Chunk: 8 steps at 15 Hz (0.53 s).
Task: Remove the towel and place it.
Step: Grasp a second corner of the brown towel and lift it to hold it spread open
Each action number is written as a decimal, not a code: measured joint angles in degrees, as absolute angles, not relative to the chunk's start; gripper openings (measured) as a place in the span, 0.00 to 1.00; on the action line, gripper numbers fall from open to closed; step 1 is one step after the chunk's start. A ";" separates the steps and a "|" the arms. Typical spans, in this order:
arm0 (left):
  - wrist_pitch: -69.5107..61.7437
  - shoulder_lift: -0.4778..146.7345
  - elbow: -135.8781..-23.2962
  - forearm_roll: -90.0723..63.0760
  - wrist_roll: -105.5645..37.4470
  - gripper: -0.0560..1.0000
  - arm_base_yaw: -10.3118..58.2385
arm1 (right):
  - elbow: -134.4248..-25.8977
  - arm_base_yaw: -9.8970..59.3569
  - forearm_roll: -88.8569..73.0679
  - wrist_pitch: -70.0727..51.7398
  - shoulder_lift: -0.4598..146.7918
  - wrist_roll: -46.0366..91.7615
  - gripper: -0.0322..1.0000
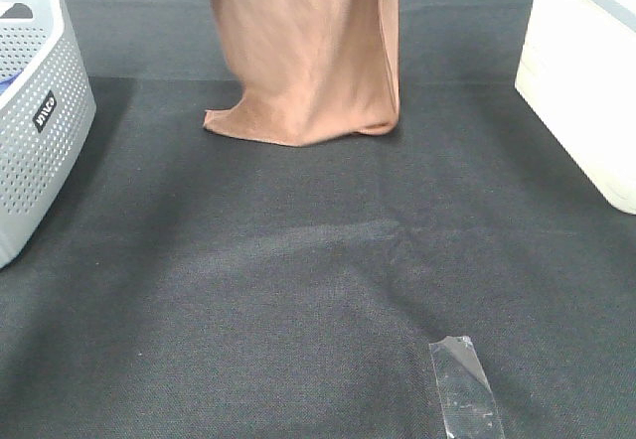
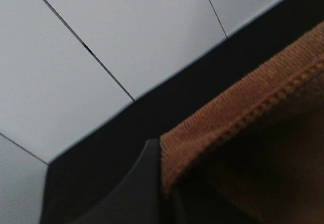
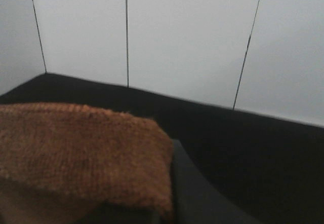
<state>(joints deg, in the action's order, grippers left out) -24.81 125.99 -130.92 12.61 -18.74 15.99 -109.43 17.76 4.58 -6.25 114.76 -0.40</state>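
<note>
The towel [image 1: 308, 52] hung upright at the far middle of the black surface [image 1: 298, 290], its top out of the high view. Its lower edge was bunched and touching the surface, with one corner trailing toward the left.

The left end effector [image 2: 164, 188] was closed on the towel. A stitched brown hem was pinched against its dark finger, with a white panelled wall [image 2: 126, 31] behind. The right end effector [image 3: 169, 203] was likewise clamped on the towel, with a folded brown edge lying over its finger. Neither end effector showed in the high view.

A perforated grey basket [image 1: 30, 131] stood at the left edge of the surface and a white box [image 1: 586, 91] at the right edge, both well apart from the towel. A strip of clear tape [image 1: 465, 389] lay flat on the near part of the surface.
</note>
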 joint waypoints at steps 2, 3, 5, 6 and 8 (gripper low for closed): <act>-38.16 124.85 -130.92 10.31 -18.74 0.05 16.21 | -109.43 17.76 -0.86 -15.47 113.39 0.00 0.03; -44.58 123.59 -130.92 9.63 -18.74 0.05 16.21 | -109.43 17.76 -4.76 -20.23 112.24 2.64 0.03; -54.26 120.38 -130.92 7.73 -18.68 0.05 16.21 | -109.43 17.76 -14.50 -31.00 109.55 11.52 0.03; -58.50 118.66 -130.98 6.19 -18.68 0.05 16.21 | -109.43 17.76 -18.22 -35.87 108.40 15.18 0.03; -67.67 115.45 -130.98 0.34 -16.16 0.05 16.21 | -109.43 17.76 -24.24 -50.42 106.00 21.77 0.03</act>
